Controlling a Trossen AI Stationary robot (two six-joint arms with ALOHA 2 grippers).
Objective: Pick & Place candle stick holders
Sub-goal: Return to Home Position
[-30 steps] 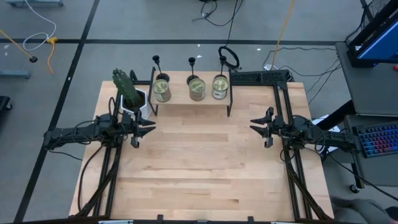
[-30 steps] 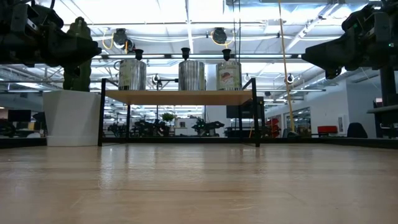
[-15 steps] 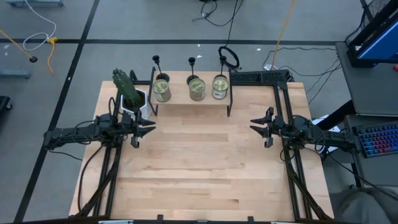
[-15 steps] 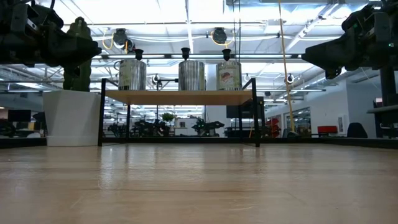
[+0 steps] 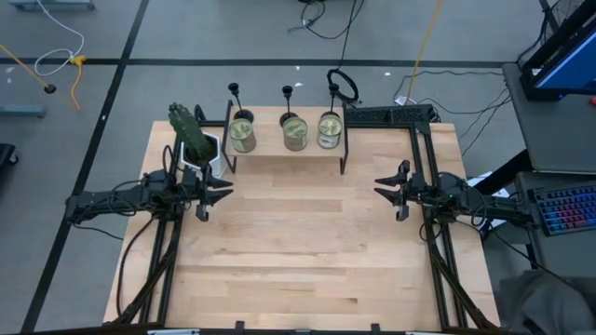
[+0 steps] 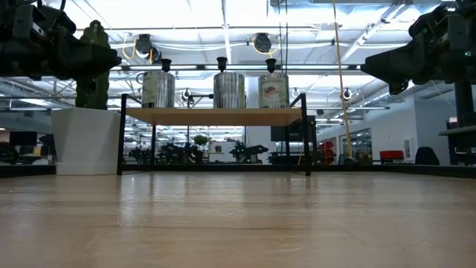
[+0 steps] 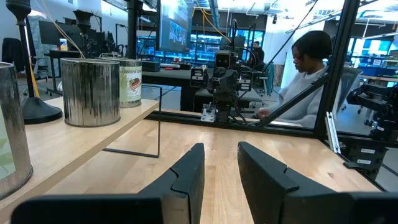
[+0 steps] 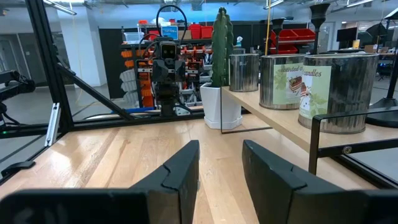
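Three black candle stick holders stand on their round bases at the far edge of a low wooden shelf, each behind a greenish-gold jar. In the low view their cups show above the jars. My left gripper is open and empty above the table's left side, pointing right. My right gripper is open and empty above the right side, pointing left. One holder's base shows in the left wrist view, and another's in the right wrist view.
A green plant in a white pot stands left of the shelf, close to my left gripper. The shelf's black wire legs stand on the table. Bare wood lies between the arms and toward the near edge. A seated person is beyond the table.
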